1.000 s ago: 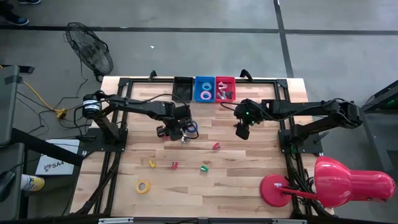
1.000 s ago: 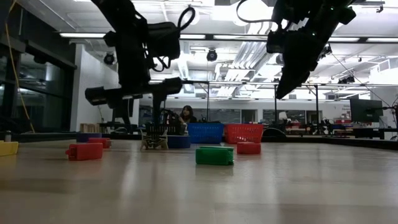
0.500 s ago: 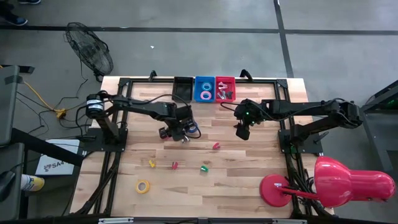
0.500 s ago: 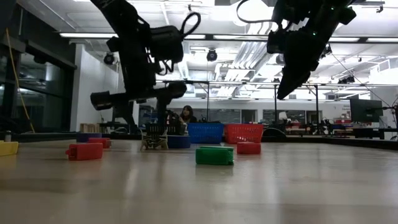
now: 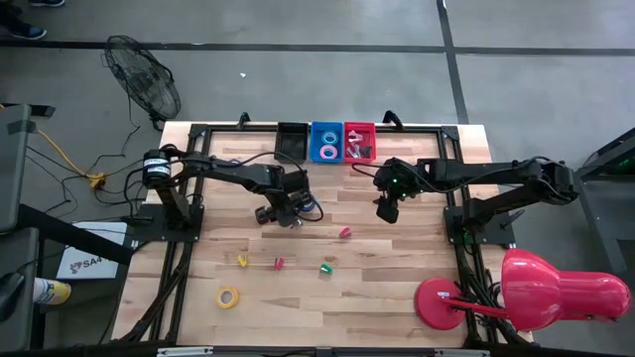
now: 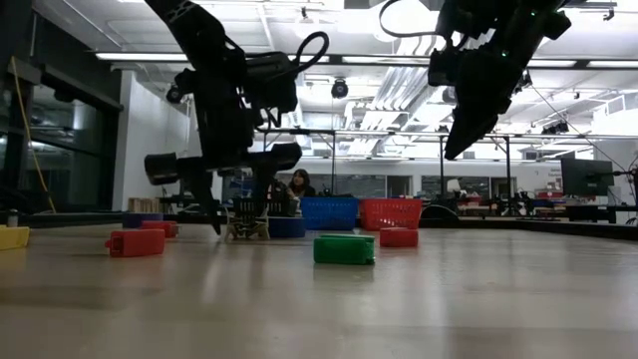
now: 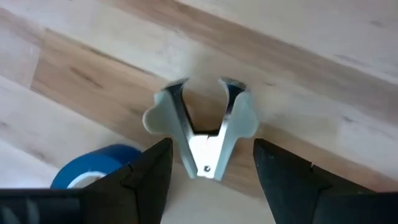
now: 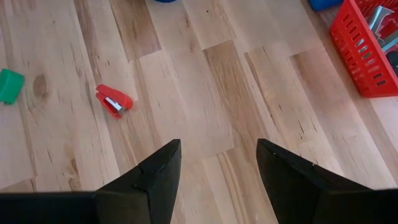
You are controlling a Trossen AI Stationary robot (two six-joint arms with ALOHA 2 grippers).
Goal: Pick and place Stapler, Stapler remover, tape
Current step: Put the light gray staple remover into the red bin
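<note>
A silver staple remover (image 7: 200,127) lies flat on the wood, jaws pointing away from my left gripper (image 7: 211,171). That gripper is open and hangs low just above it, one finger to each side, touching nothing. In the low view the staple remover (image 6: 247,223) sits below the left gripper (image 6: 237,214). A blue tape roll (image 7: 99,169) lies right beside it. My right gripper (image 5: 387,210) is open and hovers high over the table's right half, with a red stapler (image 8: 114,101) ahead of it on the wood. A yellow tape roll (image 5: 228,297) lies near the near edge.
Black bin (image 5: 292,139), blue bin (image 5: 325,142) and red bin (image 5: 359,142) stand in a row at the far edge. A yellow stapler (image 5: 242,261), a red one (image 5: 279,264) and a green one (image 5: 324,268) lie mid-table. A red lamp (image 5: 556,288) stands on the table at the near right corner.
My left gripper has come down toward the staple remover and now hangs close over the table, still open. The right arm has kept still.
</note>
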